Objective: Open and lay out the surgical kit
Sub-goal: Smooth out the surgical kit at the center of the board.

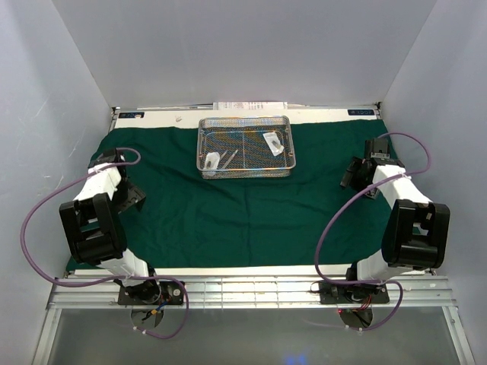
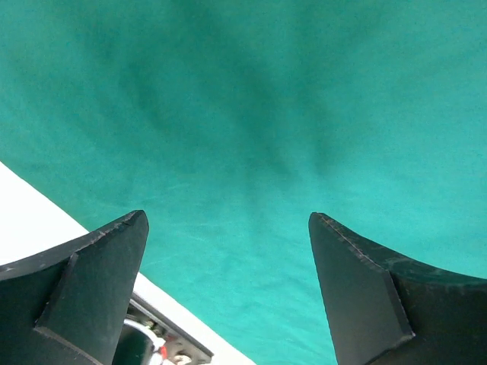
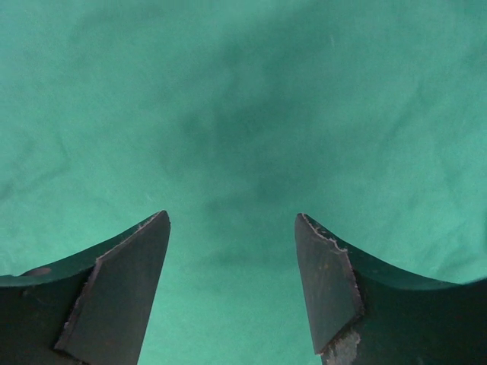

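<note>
The surgical kit lies unwrapped: its dark green cloth (image 1: pixel 243 213) is spread flat over the table. The silver wire-mesh tray (image 1: pixel 200 148) stands on the cloth at the back centre. Inside it are a white packet (image 1: pixel 272 143) on the right, another white packet (image 1: pixel 211 160) at the front left, and thin silvery tweezers (image 1: pixel 230 158) beside that one. No scissors can be made out. My left gripper (image 1: pixel 133 194) (image 2: pixel 228 220) hangs open over the cloth's left side, holding nothing. My right gripper (image 1: pixel 354 173) (image 3: pixel 230 219) is open over the cloth (image 3: pixel 243 114) on the right, also empty.
White enclosure walls close in the left, right and back. A white printed sheet (image 1: pixel 251 105) lies behind the tray at the back edge. Bare white table (image 2: pixel 30 228) shows beside the cloth under the left gripper. Metal rails (image 1: pixel 243 289) run along the front by the arm bases.
</note>
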